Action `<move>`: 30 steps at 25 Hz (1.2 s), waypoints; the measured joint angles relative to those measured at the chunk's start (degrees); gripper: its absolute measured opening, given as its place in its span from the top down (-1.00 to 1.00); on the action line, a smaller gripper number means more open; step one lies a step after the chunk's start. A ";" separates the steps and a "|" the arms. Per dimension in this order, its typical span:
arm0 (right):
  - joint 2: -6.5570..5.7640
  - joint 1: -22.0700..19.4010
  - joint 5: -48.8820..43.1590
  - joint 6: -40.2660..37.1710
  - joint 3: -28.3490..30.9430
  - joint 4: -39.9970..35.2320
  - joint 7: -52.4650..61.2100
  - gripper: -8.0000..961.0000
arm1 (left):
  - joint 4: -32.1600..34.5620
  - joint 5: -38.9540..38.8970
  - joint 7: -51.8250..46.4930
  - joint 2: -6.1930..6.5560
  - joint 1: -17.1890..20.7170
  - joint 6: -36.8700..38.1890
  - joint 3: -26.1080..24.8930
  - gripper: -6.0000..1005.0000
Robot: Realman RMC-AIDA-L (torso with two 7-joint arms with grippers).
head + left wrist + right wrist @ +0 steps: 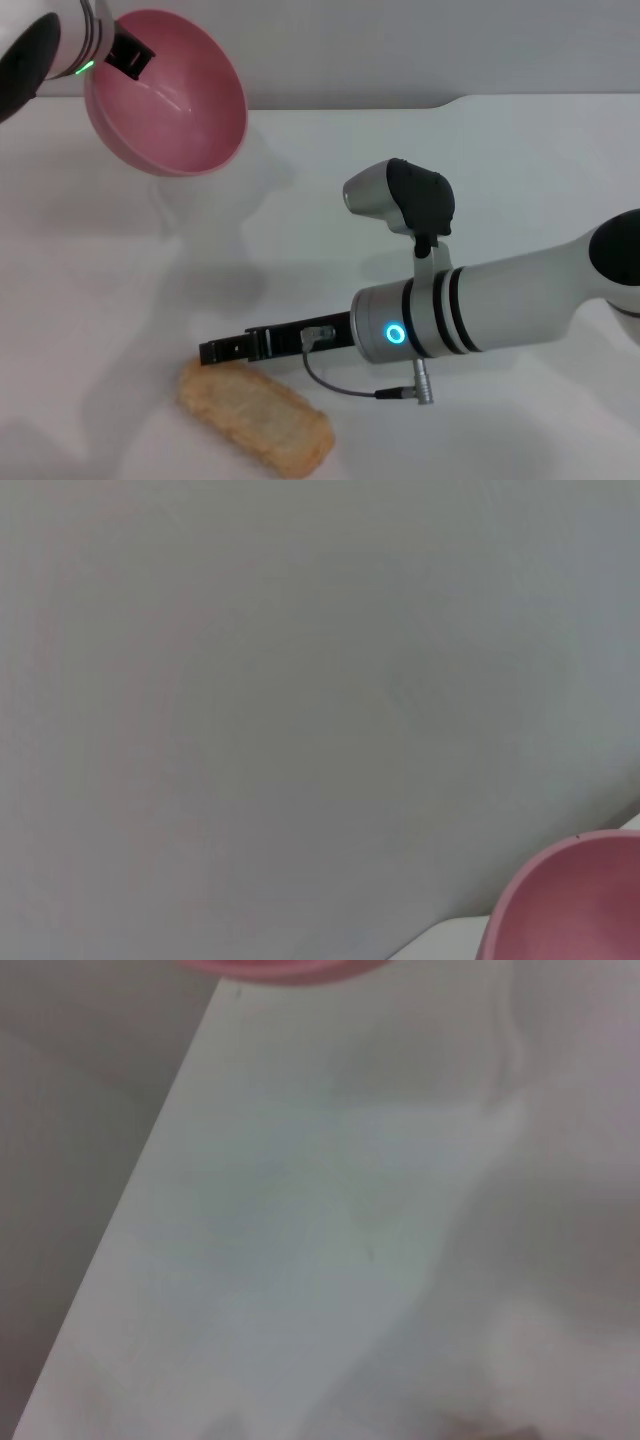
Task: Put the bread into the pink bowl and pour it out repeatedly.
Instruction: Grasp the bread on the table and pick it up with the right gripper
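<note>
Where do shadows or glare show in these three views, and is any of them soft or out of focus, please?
Head view: sharp; the pink bowl, held up by the left tool, shows a pale glare streak and throws a soft shadow on the table; the bread lies by the right tool. Left wrist view: mostly blank grey wall. Right wrist view: blurred, with faint shadows.

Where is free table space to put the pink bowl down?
Bare table lies beyond the right gripper, and under the pink bowl that the left gripper holds up. The near edge is crowded: the bread lies beside the right gripper.
</note>
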 joint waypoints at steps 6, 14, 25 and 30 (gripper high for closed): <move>0.04 1.15 2.36 0.03 -1.78 1.36 -0.73 -0.36 | 0.05 -0.07 0.00 0.00 -0.01 -0.03 0.08 0.89; 0.07 1.54 3.27 0.70 -2.29 1.79 -1.36 -0.35 | -0.06 -0.16 0.00 0.00 -0.09 0.04 0.07 0.89; 0.07 1.56 6.41 1.78 -2.38 2.64 -4.40 -0.34 | -0.17 -0.19 0.21 0.00 -0.10 0.07 0.07 0.89; 0.07 1.61 6.41 1.69 -2.39 3.13 -4.24 -0.33 | -0.36 -0.35 0.28 0.00 -0.18 0.23 0.07 0.89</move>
